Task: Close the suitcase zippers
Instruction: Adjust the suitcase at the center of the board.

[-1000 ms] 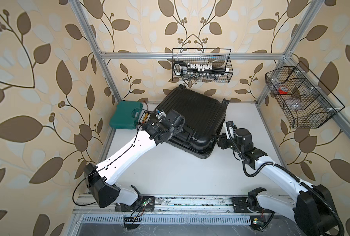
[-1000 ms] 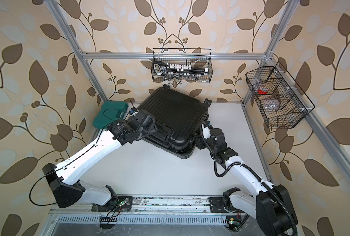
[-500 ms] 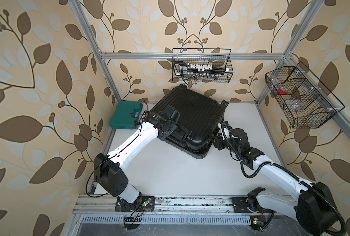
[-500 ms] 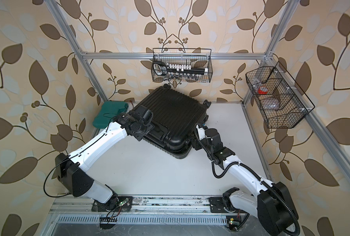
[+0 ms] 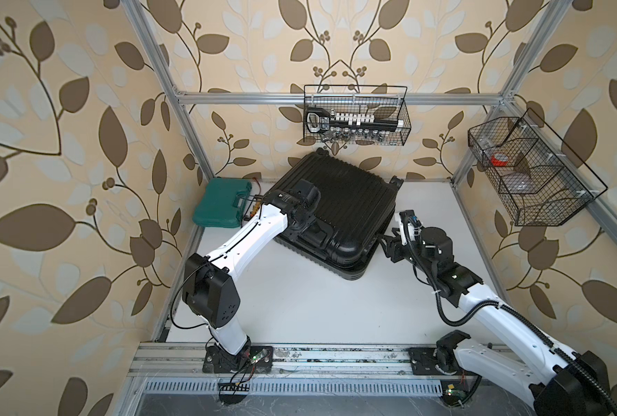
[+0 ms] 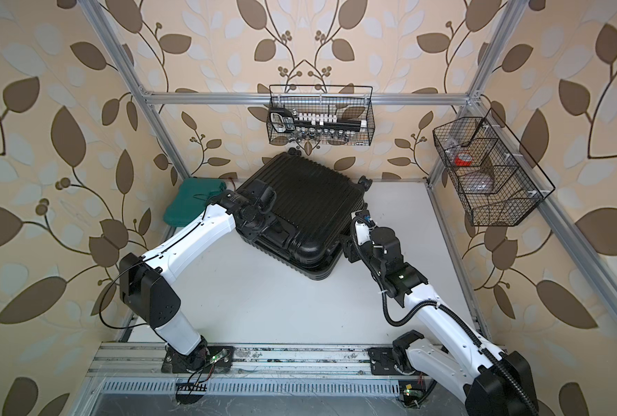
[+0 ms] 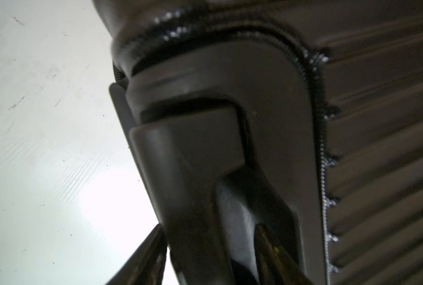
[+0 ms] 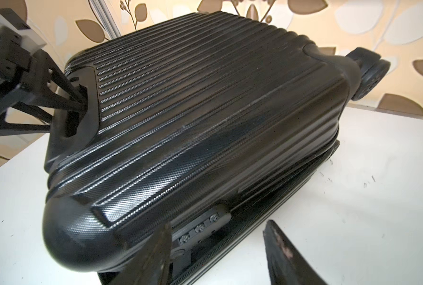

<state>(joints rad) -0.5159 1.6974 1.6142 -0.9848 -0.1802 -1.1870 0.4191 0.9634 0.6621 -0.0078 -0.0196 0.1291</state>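
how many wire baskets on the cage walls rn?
2. One wire basket hangs on the back wall above the suitcase; the other wire basket hangs on the side wall on the right arm's side. None looks hidden.

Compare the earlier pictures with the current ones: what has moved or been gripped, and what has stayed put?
The left arm folded, its elbow swinging in toward the suitcase. The left gripper narrowed around the handle; it straddles the handle but is not yet clamped on it. The suitcase, the open right gripper beside it, and the green case stayed about where they were.
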